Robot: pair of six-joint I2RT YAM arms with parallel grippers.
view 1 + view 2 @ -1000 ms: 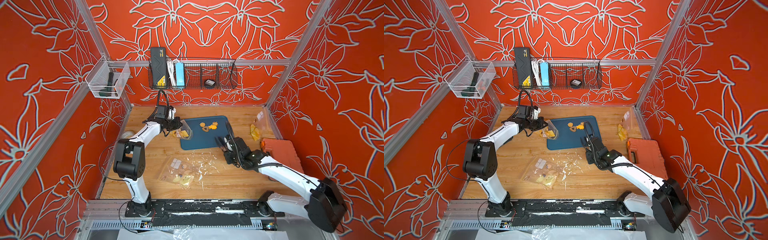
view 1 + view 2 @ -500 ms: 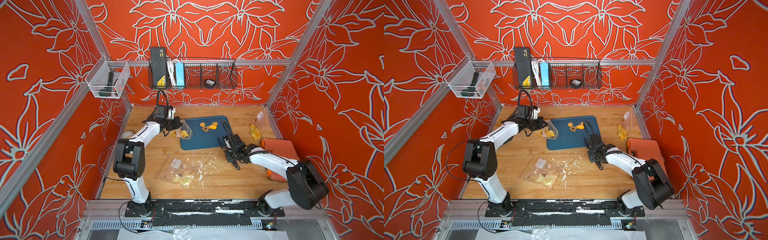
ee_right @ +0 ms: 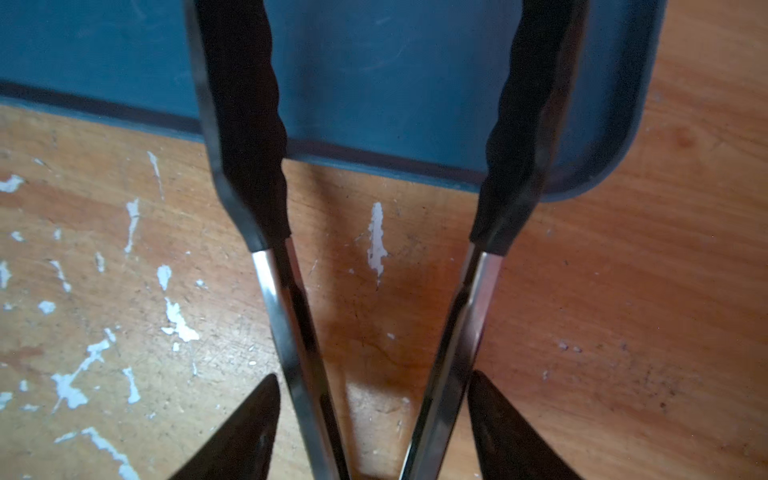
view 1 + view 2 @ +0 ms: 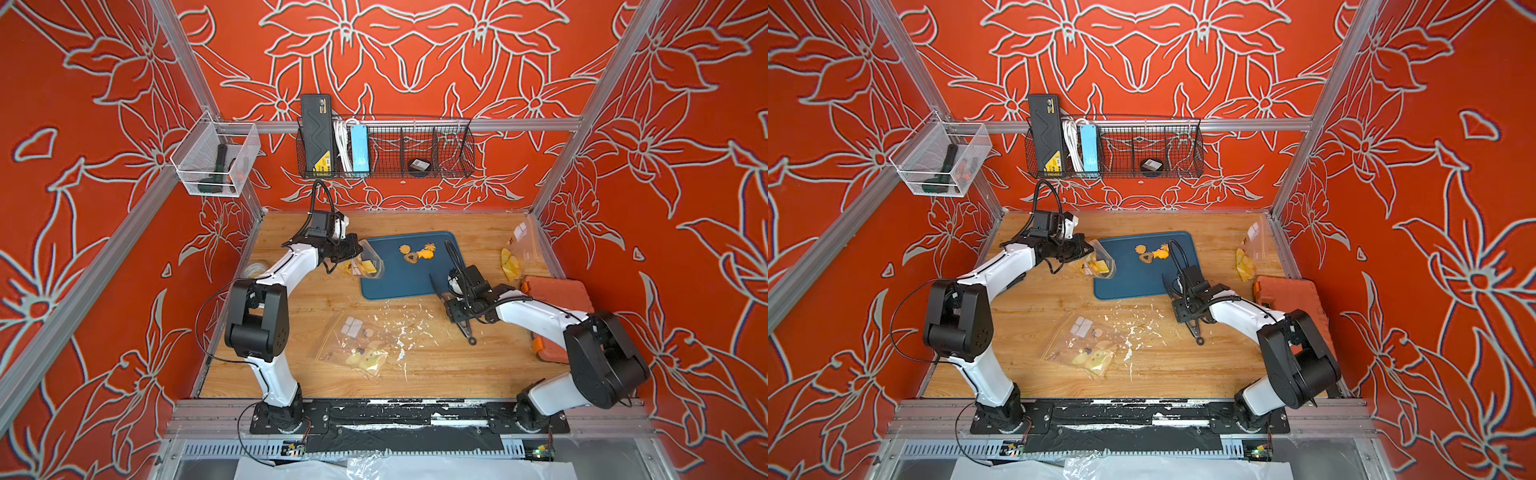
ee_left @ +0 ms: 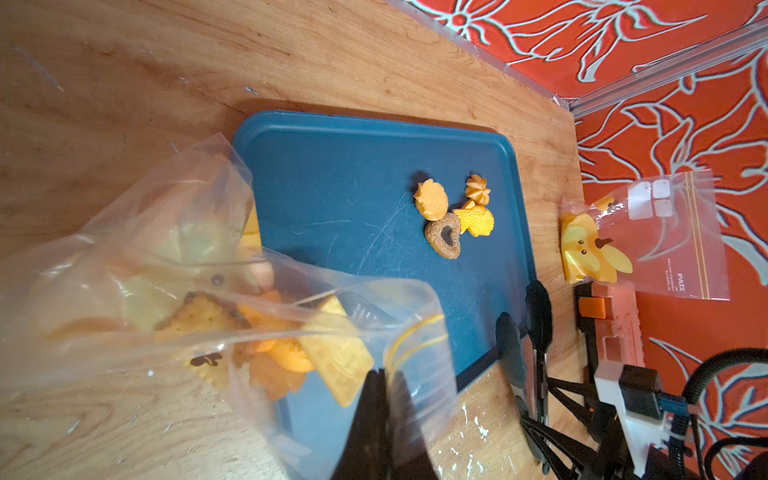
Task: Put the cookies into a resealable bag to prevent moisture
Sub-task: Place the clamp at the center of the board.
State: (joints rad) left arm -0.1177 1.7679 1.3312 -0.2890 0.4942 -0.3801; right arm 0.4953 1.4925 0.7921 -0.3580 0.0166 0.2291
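Cookies [image 5: 453, 216] are split between two places. Four lie bunched on the far part of the blue tray [image 5: 332, 174], and several more already sit inside the clear bag [image 5: 208, 266] at the tray's left edge. The left gripper [image 5: 384, 386] has its fingers pinched tight on the bag's upper lip beside the zip strip. That lifts the lip so the mouth gapes toward the tray, I'd guess so that whatever is brought across can be dropped straight in.

The right gripper [image 3: 372, 374] carries a pair of tongs [image 3: 249, 124]. Its fingers stand wide with the two steel arms between them, so the tongs are sprung open, and from where I stand nothing seems caught in their black tips. Those tips hover over the tray's corner nearest that arm, close to the four cookies but not touching them. To my eye the tongs are spread ready for the next piece. A spare bag [image 4: 357, 349] lies flat mid-table, untouched.
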